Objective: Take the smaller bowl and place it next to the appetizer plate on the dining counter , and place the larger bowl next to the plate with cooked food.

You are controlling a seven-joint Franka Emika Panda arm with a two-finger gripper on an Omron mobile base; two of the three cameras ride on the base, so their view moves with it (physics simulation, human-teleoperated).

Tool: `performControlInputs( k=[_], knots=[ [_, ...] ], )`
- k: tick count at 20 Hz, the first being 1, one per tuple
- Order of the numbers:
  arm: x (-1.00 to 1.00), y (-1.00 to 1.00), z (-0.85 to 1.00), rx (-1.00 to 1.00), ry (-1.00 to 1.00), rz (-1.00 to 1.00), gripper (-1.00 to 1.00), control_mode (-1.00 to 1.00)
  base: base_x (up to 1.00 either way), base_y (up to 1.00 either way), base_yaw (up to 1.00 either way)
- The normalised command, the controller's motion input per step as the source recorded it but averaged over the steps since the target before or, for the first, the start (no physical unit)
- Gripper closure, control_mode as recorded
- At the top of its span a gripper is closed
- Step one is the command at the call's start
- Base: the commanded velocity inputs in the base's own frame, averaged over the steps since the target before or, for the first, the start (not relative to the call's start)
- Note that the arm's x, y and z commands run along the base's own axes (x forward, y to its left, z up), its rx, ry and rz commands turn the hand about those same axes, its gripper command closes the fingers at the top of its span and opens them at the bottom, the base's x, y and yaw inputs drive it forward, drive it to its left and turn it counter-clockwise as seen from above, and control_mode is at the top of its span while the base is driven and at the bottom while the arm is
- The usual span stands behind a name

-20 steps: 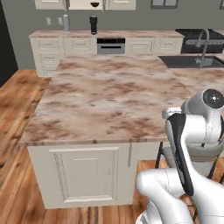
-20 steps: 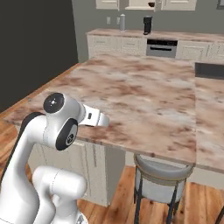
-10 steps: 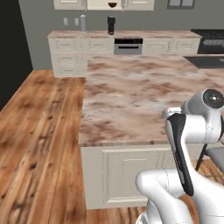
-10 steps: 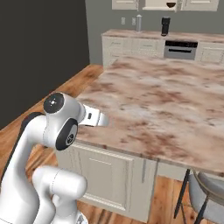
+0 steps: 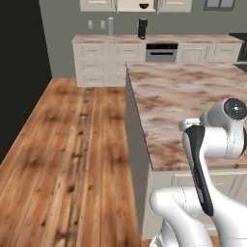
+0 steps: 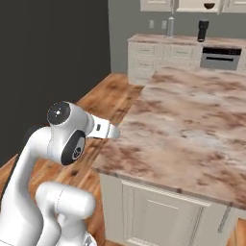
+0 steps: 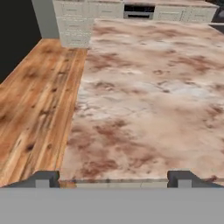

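While gripper (image 7: 113,178) jaws spread wide, empty, dining counter (image 7: 148,100) right side cropped

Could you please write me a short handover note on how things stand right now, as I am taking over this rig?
Gripper: open, holding nothing; in the hand view its two dark fingers stand wide apart over the near edge of the counter.
Where things are: the large island counter with the brown-and-cream marbled stone top lies just ahead of the arm, the wood floor to its left. No bowl or plate is in sight on the stretch of top that shows.
Done: nothing that can be seen; no bowl picked up.
Left: find both wooden bowls and both plates, then place each bowl beside its plate.
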Motion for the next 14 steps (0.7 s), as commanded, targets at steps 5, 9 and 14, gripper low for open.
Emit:
performControlInputs(
  k=[5,9,14],
  knots=[
    [0.00,0.00,0.00,0.00,0.00,0.00,-1.00,1.00,0.64,1.00,0.00],
    [0.00,0.00,0.00,0.00,0.00,0.00,-1.00,1.00,0.64,1.00,0.00],
    [0.00,0.00,0.00,0.00,0.00,0.00,-1.00,1.00,0.73,0.97,-0.01]
  ],
)
